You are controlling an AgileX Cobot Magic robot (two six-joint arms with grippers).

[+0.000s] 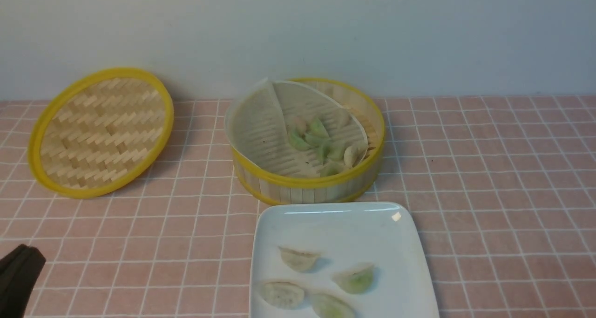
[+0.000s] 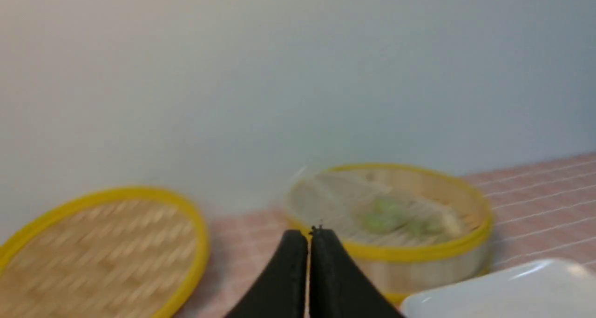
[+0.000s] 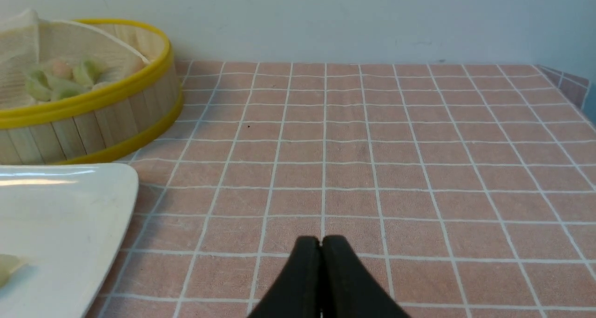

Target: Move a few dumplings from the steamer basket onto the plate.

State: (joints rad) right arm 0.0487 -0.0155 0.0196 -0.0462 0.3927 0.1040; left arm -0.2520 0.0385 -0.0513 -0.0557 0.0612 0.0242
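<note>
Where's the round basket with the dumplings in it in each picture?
Front view: the steamer basket is just above the middle, behind the plate.
Left wrist view: it's right of the middle, blurry, with part of the plate below it in the picture.
Right wrist view: it's in the top left corner, cut off by the edge.
Shared landmark: the white plate, right by the basket in all three.

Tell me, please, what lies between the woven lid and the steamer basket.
Only bare tiled surface separates the woven lid from the steamer basket, as the front view shows.
</note>
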